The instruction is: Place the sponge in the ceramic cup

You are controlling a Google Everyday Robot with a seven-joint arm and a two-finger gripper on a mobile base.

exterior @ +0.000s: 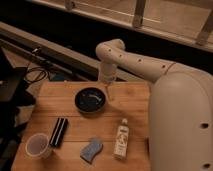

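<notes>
The blue-grey sponge [91, 149] lies flat near the front edge of the wooden table [134, 102], in the middle. At the front left corner stands the pale ceramic cup [38, 145], upright, with a greyish inside. My gripper [109, 94] hangs from the white arm at the far side of the table, just right of the black bowl [90, 99]. It is far from both the sponge and the cup, and nothing shows in it.
A black bar-like block [59, 131] lies between the cup and the sponge. A small white bottle [121, 138] lies on its side right of the sponge. The white arm's bulky body fills the right side. Cables and dark equipment sit beyond the table's left edge.
</notes>
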